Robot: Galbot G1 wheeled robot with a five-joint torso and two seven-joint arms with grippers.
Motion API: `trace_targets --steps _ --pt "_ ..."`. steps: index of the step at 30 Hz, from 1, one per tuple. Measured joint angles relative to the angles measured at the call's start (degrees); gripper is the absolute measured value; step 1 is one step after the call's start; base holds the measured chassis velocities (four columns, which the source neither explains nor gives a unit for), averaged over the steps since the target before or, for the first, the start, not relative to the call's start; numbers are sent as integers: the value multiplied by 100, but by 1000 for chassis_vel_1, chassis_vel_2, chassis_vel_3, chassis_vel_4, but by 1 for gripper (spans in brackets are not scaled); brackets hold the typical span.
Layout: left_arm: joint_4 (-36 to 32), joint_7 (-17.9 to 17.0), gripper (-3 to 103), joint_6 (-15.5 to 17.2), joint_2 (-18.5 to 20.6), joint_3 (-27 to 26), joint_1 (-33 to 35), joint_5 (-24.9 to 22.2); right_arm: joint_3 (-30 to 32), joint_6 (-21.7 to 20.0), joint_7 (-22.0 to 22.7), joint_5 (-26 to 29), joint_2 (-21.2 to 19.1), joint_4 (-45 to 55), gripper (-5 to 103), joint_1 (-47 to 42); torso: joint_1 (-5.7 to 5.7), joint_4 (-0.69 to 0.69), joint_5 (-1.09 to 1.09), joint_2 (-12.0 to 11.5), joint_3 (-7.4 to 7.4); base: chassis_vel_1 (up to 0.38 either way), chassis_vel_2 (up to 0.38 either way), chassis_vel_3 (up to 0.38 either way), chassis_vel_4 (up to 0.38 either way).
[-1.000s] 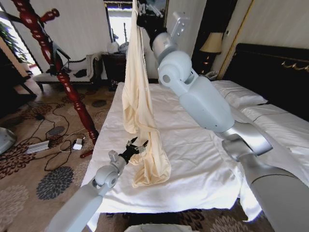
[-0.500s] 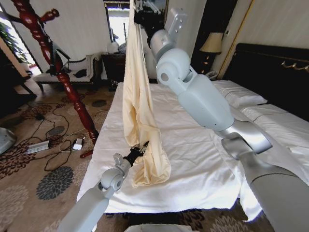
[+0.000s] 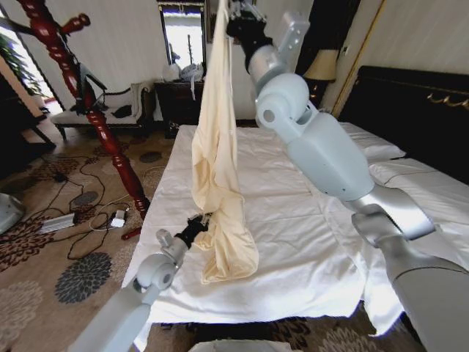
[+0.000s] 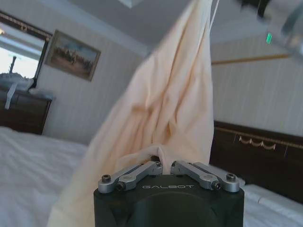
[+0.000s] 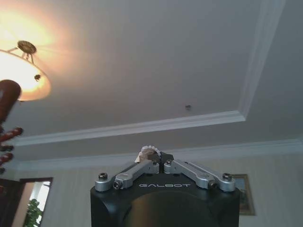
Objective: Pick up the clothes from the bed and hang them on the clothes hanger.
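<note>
The clothes (image 3: 216, 154), a pale cream-yellow shirt, hang in a long drape over the bed (image 3: 300, 227), and their lower end rests bunched on the white duvet. My right gripper (image 3: 231, 9) is raised high at the top edge of the head view, shut on the shirt's top; a bit of cream fabric (image 5: 147, 151) shows between its fingers. My left gripper (image 3: 201, 221) is low by the bed's left side, shut on a fold of the shirt (image 4: 165, 109) near its lower part. The clothes hanger (image 3: 77, 88), a red-brown wooden stand, rises on the floor at the left.
Cables and a power strip (image 3: 58, 221) lie on the patterned carpet beside the stand's foot. A white-cushioned bench (image 3: 99, 110) and a dark dresser (image 3: 172, 95) stand at the back. The black headboard (image 3: 414, 99) and a lamp (image 3: 320, 66) are at the right.
My right arm has carried the shirt's top to the right. My left gripper, open beside the fabric a second ago, has shut on the shirt and shifted slightly left.
</note>
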Motion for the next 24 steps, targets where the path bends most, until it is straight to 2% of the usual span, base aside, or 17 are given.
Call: trace_targets --steps 1,2,3,5,6,8,10,12,14,17,19,20,24 --pt "-241 -35 0 24 191 -220 -15 -300 59 -27 -20 -31 -151 0 0 -99 0 0 1 0 0 0 0 0 0" --pt "-503 -94 0 66 406 -537 -54 -687 147 -46 -45 -70 -318 2 0 -215 0 -6 2 0 0 0 0 0 0" --pt "-503 -94 0 66 406 -537 -54 -687 147 -46 -45 -70 -318 2 0 -215 0 -6 2 0 0 0 0 0 0" --pt "-816 -177 0 157 690 -1070 -143 -1328 270 -48 -84 -101 -479 38 0 -368 -1 -5 1 0 0 0 0 0 0" --pt "-816 -177 0 157 690 -1070 -143 -1328 270 -48 -84 -101 -479 38 0 -368 -1 -5 1 0 0 0 0 0 0" --pt "-1004 -329 0 260 1023 -1716 -543 -2072 433 -38 -111 -50 -643 266 0 -561 0 -1 -1 0 0 0 0 0 0" --pt "-908 -485 0 307 1166 -2001 -908 -2478 524 -2 -112 52 -718 481 0 -664 0 0 -3 1 0 0 0 0 0" --pt "-823 -541 0 316 1202 -2086 -1026 -2568 556 8 -109 98 -750 562 0 -701 -1 -1 -2 1 0 0 0 0 0" --pt "-445 -632 0 333 1265 -2250 -1255 -2635 665 29 -103 256 -868 839 0 -856 -1 -2 -1 1 0 0 0 0 0" --pt "25 -728 0 354 1252 -2263 -1313 -2494 763 78 -113 424 -995 1060 0 -1031 0 -2 -2 1 0 0 0 0 0" --pt "570 -985 0 426 1134 -2083 -1185 -2274 894 243 -267 590 -1156 1299 0 -1249 0 -2 -2 0 0 0 0 0 0" --pt "570 -985 0 426 1134 -2083 -1185 -2274 894 243 -267 590 -1156 1299 0 -1249 0 -2 -2 0 0 0 0 0 0" --pt "1001 -1165 0 458 566 -1467 -732 -2093 1009 569 -559 664 -1362 1655 0 -1625 0 -1 -1 0 0 0 0 0 0"
